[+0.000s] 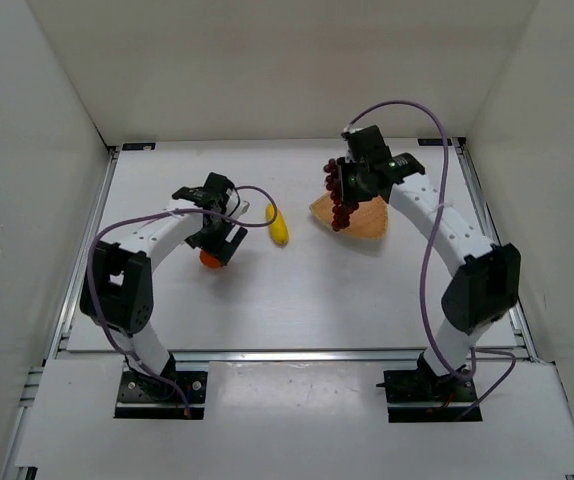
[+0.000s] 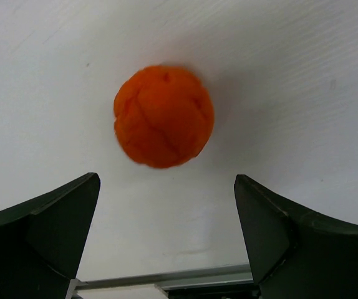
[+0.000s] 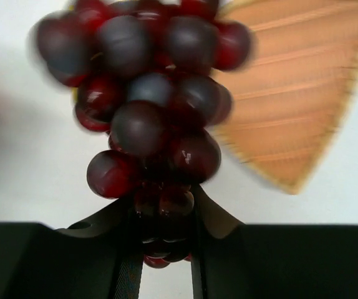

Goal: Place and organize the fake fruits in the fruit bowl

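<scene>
My right hand (image 3: pixel 163 212) is closed on the lowest grapes of the dark purple-red grape bunch (image 3: pixel 148 99). Its fingers are pinched tight around them and the rest of the bunch sticks out ahead. The tan-orange woven fan-shaped bowl (image 3: pixel 291 106) sits at 2 o'clock from the bunch in my right wrist view, its pale rim just beside the grapes. From the top camera the bunch overlaps the bowl's 10 o'clock corner. I cannot tell whether it touches the weave, as the grapes are blurred.

My left hand (image 2: pixel 166 212) is wide open. The round orange fruit (image 2: pixel 164 116) lies on the white surface (image 1: pixel 297 300) ahead of the gap between the two fingers, apart from both.

Taking the middle of the surface as the dial, the bowl is at 2 o'clock, the orange fruit at 9 o'clock, and the short yellow banana-like fruit (image 1: pixel 278 227) just off centre toward 11 o'clock. The banana-like fruit lies near the left hand at its 3 o'clock side and well apart from the bowl.

Bare surface runs between the banana-like fruit and the bowl, and across the whole 6 o'clock half between the arms. The white walls (image 1: pixel 47 150) stand close outside the metal rail (image 1: pixel 82 260) on either side.
</scene>
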